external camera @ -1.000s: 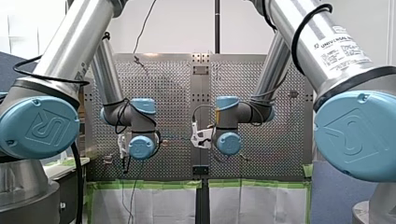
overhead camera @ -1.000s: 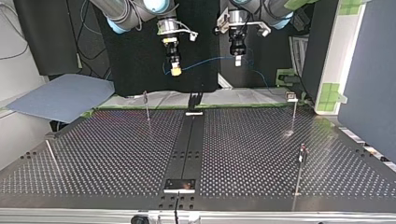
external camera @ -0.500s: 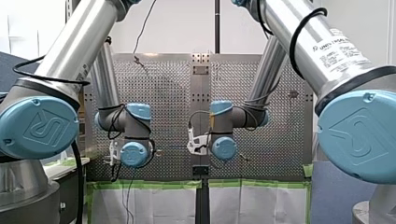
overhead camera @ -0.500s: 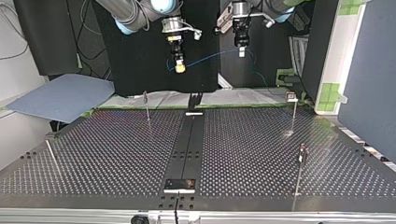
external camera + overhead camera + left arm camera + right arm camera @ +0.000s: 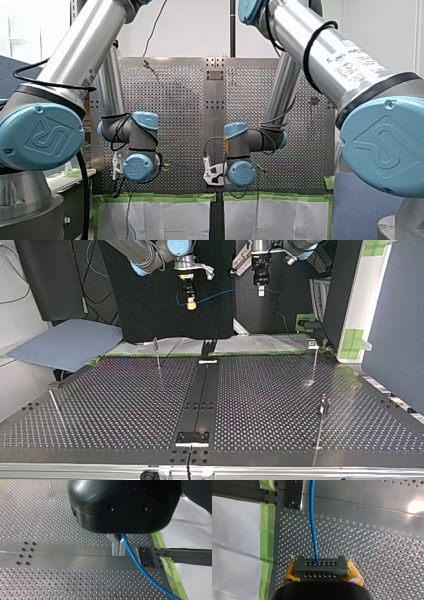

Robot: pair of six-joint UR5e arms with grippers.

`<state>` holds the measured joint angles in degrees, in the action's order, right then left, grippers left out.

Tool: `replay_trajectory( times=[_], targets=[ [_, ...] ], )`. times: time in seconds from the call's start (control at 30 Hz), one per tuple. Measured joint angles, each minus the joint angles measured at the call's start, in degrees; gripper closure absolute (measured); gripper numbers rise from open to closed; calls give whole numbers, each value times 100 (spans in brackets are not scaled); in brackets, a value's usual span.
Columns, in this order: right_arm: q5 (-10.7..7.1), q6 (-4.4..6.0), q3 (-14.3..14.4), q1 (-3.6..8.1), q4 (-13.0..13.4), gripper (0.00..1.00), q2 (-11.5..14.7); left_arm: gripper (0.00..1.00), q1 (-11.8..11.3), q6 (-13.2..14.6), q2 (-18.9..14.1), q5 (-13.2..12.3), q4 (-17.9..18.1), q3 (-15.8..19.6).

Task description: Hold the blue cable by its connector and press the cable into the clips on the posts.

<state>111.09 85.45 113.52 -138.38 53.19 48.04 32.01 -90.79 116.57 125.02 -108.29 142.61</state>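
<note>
"How far along are you?"

"From the front, my arms [image 5: 139, 167] hide the work. Across the table [image 5: 125, 405], the blue cable [image 5: 225, 292] hangs between my grippers, well above the posts [image 5: 158, 354]. Nothing is clipped yet, I judge."

"And your grip?"

"My left gripper [image 5: 119, 552] is pinched shut on the cable. My right gripper [image 5: 320, 573] clamps the connector [image 5: 320, 565] between its yellow pads [image 5: 355, 572]."

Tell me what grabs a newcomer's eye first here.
A blue cable hangs strung between my two tools, high by the perforated table's far edge in the top view. My right tool clamps its dark connector between yellow pads; my left tool pinches the cable further along. Thin posts stand on the table, no cable in them yet.
</note>
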Motion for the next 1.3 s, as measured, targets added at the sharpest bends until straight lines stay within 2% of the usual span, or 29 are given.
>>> replay_trajectory(
  times=[0.2,0.33,0.43,0.57,0.67,0.87,1.07,1.3],
  targets=[
    [34,46,-77,-26,36,100,-1,100,-6,11,-12,-89,94,25],
    [31,120,-193,-56,-52,100,145,100,-15,12,-173,-133,62,-42],
    [-54,204,-275,-48,-172,100,284,100,-40,-8,-329,-79,-64,-104],
    [-255,364,-469,-10,-382,100,502,100,-83,-19,-555,76,-282,-259],
    [-427,412,-630,3,-556,100,676,100,-110,-10,-704,200,-429,-395],
    [-750,422,-959,7,-917,100,1038,100,-137,-13,-1011,359,-738,-696],
    [-865,419,-1263,21,-1265,100,1386,100,-164,-103,-1377,377,-1104,-1062],
    [-936,443,-1416,56,-1654,100,1776,100,-234,-316,-1783,378,-1508,-1311]
  ],
)
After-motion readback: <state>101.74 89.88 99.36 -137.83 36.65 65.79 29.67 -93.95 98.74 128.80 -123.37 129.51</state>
